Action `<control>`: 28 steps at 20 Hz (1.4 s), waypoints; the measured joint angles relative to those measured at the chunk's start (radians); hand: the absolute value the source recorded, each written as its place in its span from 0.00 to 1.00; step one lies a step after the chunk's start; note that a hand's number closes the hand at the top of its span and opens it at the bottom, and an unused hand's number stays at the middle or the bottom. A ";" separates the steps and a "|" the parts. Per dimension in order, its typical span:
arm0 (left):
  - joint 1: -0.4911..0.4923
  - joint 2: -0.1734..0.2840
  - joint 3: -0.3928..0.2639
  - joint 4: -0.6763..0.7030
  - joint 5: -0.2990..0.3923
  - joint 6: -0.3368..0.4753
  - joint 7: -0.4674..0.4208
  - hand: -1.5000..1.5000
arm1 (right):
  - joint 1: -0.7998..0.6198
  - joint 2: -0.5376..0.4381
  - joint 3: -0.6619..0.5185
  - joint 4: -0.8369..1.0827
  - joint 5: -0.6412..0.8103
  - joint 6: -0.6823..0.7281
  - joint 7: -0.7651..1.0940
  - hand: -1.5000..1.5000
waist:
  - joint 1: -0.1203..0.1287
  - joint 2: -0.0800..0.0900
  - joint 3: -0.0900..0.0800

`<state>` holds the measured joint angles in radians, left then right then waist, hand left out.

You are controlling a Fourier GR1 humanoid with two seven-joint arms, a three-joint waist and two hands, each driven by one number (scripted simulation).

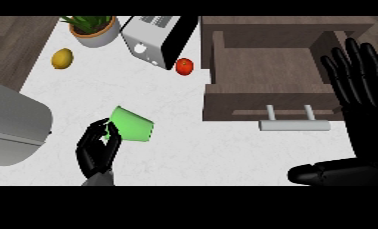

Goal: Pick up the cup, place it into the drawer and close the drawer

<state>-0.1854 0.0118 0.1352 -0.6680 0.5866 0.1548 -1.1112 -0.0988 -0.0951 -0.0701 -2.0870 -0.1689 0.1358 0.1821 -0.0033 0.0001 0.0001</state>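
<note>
Head view — left hand (97,148), fingers curled round the green cup (131,124), which lies tilted over the white tabletop (184,143), left of the drawer (269,80). Drawer pulled open, handle (293,124) toward the viewer. Right hand (354,80) — fingers straight, upright at the right edge. Also present: toaster (156,40), tomato (184,66), lemon (62,58), potted plant (94,29).

your left hand (100,149) low left on counter (192,143), curled round cup (133,124); cup tilted, just right of and behind hand. your right hand (353,80) at right edge, fingers up, beside open drawer (269,68). drawer right of centre, handle (293,124) on its near front. tomato (184,66) just left of drawer, touching toaster (156,39) corner. toaster back centre, potted plant (94,29) left of it, lemon (63,58) further left and nearer you. large appliance (22,125) at left edge.
</note>
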 measured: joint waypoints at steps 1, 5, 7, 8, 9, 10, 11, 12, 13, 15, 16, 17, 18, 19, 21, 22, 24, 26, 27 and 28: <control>-0.002 0.003 -0.004 -0.009 -0.010 0.004 0.004 1.00 | 0.011 -0.002 -0.004 -0.010 -0.004 0.003 0.000 0.00 | 0.000 0.000 0.000; -0.030 0.070 -0.056 -0.009 -0.064 -0.073 0.049 1.00 | -0.002 0.006 0.010 -0.009 0.007 -0.004 0.002 0.00 | -0.002 0.000 0.000; -0.043 0.114 -0.091 -0.012 -0.089 -0.147 0.081 1.00 | 0.003 0.002 0.005 -0.011 0.004 0.000 0.000 0.00 | -0.004 0.000 -0.001; -0.049 0.126 -0.105 -0.012 -0.099 -0.177 0.091 1.00 | 0.010 0.005 0.007 -0.009 0.006 0.001 -0.007 0.00 | -0.004 0.000 -0.001; -0.057 0.137 -0.113 -0.021 -0.105 -0.201 0.095 1.00 | 0.005 0.000 0.000 -0.018 -0.004 0.001 0.006 0.00 | -0.004 0.000 0.000; -0.063 0.147 -0.118 -0.022 -0.109 -0.224 0.097 1.00 | 0.009 0.004 0.006 -0.027 -0.001 -0.003 0.011 0.00 | -0.004 0.000 0.000; -0.064 0.154 -0.125 -0.028 -0.114 -0.246 0.098 1.00 | 0.010 0.005 0.005 -0.029 -0.003 -0.005 0.015 0.00 | -0.003 0.000 -0.001; -0.073 0.160 -0.128 -0.035 -0.116 -0.261 0.101 1.00 | 0.013 0.002 0.003 -0.033 -0.006 -0.002 0.017 0.00 | -0.003 0.000 -0.001; -0.074 0.167 -0.135 -0.061 -0.117 -0.274 0.112 1.00 | 0.021 0.001 0.002 -0.039 -0.007 -0.001 0.019 0.00 | -0.001 -0.001 0.000; -0.071 0.178 -0.157 -0.131 -0.122 -0.293 0.146 1.00 | 0.024 0.000 -0.003 -0.032 -0.005 0.001 0.012 0.00 | 0.003 -0.002 0.000; -0.066 0.182 -0.170 -0.169 -0.128 -0.297 0.162 1.00 | 0.028 0.002 -0.002 -0.036 -0.003 -0.004 0.017 0.00 | 0.005 -0.003 0.000; -0.064 0.181 -0.184 -0.209 -0.133 -0.293 0.185 1.00 | 0.027 0.000 -0.001 -0.045 -0.005 -0.006 0.030 0.00 | 0.005 -0.003 0.001; -0.059 0.183 -0.194 -0.251 -0.137 -0.292 0.210 1.00 | 0.035 0.001 0.000 -0.043 -0.004 0.000 0.023 0.00 | 0.006 -0.003 0.000; -0.057 0.184 -0.206 -0.299 -0.138 -0.286 0.244 1.00 | 0.041 -0.002 -0.002 -0.047 -0.010 0.006 0.021 0.00 | 0.007 -0.004 0.001; -0.052 0.184 -0.226 -0.389 -0.140 -0.276 0.303 1.00 | 0.025 0.002 0.002 -0.033 0.000 -0.003 0.026 0.00 | 0.009 -0.004 0.001; -0.051 0.179 -0.238 -0.431 -0.142 -0.266 0.334 1.00 | 0.031 0.000 -0.001 -0.042 -0.007 -0.001 0.030 0.00 | 0.008 -0.004 0.001; -0.063 0.163 -0.258 -0.518 -0.144 -0.228 0.405 1.00 | 0.027 -0.002 -0.012 -0.026 -0.015 0.002 0.021 0.00 | 0.009 -0.004 0.001; -0.095 0.167 -0.256 -0.578 -0.138 -0.207 0.481 1.00 | 0.023 0.002 -0.002 -0.028 -0.007 -0.002 0.026 0.00 | 0.007 -0.003 0.001; -0.114 0.164 -0.254 -0.589 -0.138 -0.201 0.506 1.00 | 0.024 0.003 -0.002 -0.010 -0.005 0.004 0.012 0.00 | 0.006 -0.003 0.000; -0.137 0.151 -0.258 -0.601 -0.141 -0.182 0.534 1.00 | 0.016 -0.003 -0.009 -0.010 -0.012 0.006 0.019 0.00 | 0.005 -0.002 0.001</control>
<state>-0.3223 0.1624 -0.1233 -1.2691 0.4455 -0.0275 -0.5772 -0.0825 -0.0980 -0.0795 -2.0968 -0.1813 0.1416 0.2011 0.0014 -0.0020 0.0007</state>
